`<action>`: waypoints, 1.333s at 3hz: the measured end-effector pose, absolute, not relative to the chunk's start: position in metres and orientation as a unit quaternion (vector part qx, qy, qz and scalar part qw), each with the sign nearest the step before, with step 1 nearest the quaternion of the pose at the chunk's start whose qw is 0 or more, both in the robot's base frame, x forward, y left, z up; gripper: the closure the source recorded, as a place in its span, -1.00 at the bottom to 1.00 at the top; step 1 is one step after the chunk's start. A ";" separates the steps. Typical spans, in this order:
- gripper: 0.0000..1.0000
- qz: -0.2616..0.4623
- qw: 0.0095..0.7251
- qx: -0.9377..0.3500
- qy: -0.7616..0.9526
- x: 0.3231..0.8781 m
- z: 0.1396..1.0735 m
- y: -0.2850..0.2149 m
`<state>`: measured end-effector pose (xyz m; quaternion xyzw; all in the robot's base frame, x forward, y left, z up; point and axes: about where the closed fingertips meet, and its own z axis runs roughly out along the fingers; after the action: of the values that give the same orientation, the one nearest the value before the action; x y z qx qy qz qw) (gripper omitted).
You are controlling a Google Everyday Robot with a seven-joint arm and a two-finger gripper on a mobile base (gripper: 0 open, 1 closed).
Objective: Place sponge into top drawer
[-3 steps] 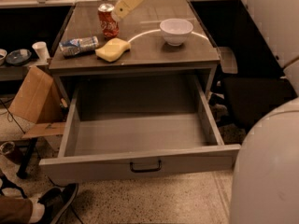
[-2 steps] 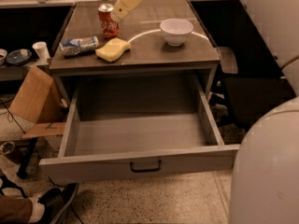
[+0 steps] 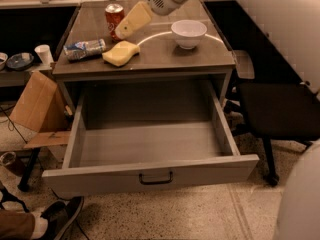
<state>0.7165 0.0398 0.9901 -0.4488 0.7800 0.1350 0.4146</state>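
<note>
The pale yellow sponge [image 3: 120, 53] lies on the grey table top [image 3: 165, 54] near its front left edge. My gripper [image 3: 124, 29] hangs tilted well above and behind the sponge, in front of a red soda can [image 3: 114, 15], and does not touch the sponge. The top drawer [image 3: 150, 149] is pulled fully open below the table top and is empty inside. Its front panel carries a small dark handle [image 3: 156, 178] at the centre.
A silver-blue drink can lies on its side left of the sponge. A white bowl [image 3: 188, 32] stands to the right. A cardboard piece [image 3: 37, 104] leans at the left, a dark chair [image 3: 272, 104] stands at the right, and a person's shoe [image 3: 57, 216] is at the lower left.
My gripper has come down and to the left, from above the can's right side to well above the sponge. Nothing else has moved.
</note>
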 end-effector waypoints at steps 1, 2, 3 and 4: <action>-1.00 0.170 0.427 -0.437 0.773 0.720 0.961 0.059; -1.00 0.193 0.434 -0.437 0.764 0.731 0.940 0.079; -1.00 0.203 0.429 -0.442 0.762 0.750 0.912 0.094; -1.00 0.199 0.416 -0.435 0.773 0.770 0.876 0.092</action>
<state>0.7702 0.0924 0.8758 -0.4354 0.7730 0.1989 0.4163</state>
